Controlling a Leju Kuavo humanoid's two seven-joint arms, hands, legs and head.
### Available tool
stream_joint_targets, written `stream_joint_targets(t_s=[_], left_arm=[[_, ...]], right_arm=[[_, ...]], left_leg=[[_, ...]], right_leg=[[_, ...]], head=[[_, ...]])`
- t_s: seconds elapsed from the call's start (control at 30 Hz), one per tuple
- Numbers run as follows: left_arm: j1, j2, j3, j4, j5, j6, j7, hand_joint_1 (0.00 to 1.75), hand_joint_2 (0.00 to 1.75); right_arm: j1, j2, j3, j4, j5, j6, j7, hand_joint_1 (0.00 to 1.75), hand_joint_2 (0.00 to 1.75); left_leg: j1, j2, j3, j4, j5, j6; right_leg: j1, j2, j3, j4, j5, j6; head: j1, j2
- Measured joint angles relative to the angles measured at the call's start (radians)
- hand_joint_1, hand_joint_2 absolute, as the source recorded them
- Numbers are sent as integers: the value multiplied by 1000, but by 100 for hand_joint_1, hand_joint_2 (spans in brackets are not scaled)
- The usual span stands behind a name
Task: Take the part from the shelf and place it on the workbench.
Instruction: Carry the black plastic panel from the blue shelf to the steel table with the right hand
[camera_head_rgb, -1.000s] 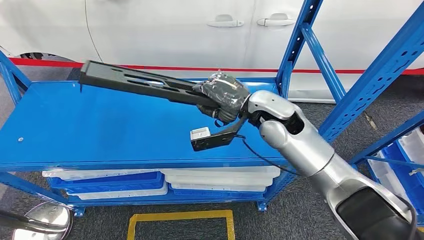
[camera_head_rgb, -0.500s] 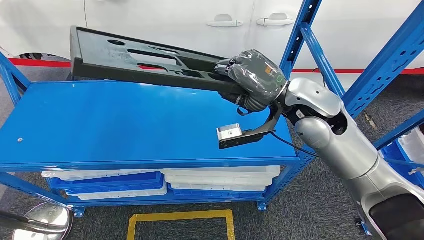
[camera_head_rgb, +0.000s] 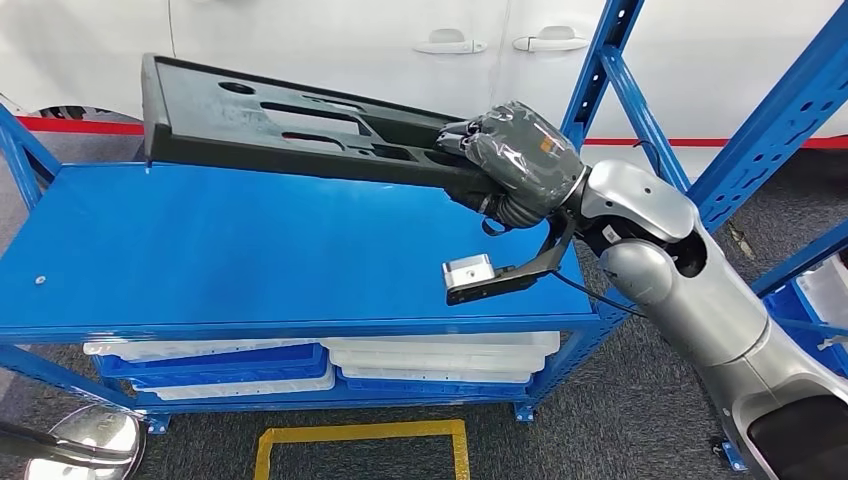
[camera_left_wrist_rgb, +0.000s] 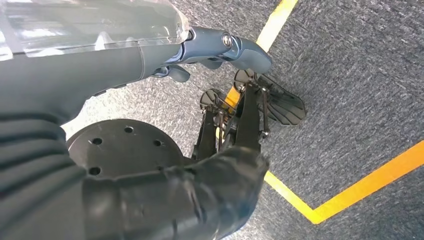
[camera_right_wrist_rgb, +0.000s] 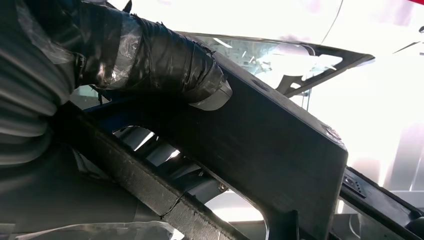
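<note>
I can't read any text, number or brand from here. The right hand (camera_head_rgb: 520, 150) carries a small orange and green patch on its wrapped back, but I can't make out letters on it. The black part (camera_head_rgb: 290, 125) that the hand holds bears no legible marking, and neither does the blue shelf (camera_head_rgb: 250, 250) below it.

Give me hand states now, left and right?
Left hand: holds nothing; open.
Right hand: grips one end of the black part, lifted above the shelf.
</note>
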Motion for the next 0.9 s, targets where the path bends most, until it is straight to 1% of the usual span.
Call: stream_joint_targets(t_s=[0.33,0.5,0.7,0.9], left_arm=[[0,0,-3,0,-36,-9,-6,0,175],[0,0,-2,0,-38,-38,-42,0,175],[0,0,1,0,-35,-28,-32,0,175],[0,0,2,0,-43,-17,-23,0,175]], right_arm=[[0,-3,0,0,0,5,-2,175,175],[0,-9,0,0,0,5,-5,175,175],[2,-16,0,0,5,0,-4,175,175],[23,-16,0,-7,47,-26,-16,175,175]], left_leg=[[0,0,0,0,0,0],[0,0,0,0,0,0],[0,0,0,0,0,0],[0,0,0,0,0,0]], right_leg=[[0,0,0,0,0,0],[0,0,0,0,0,0],[0,0,0,0,0,0],[0,0,1,0,0,0]], head=[[0,0],[0,0],[0,0],[0,0]])
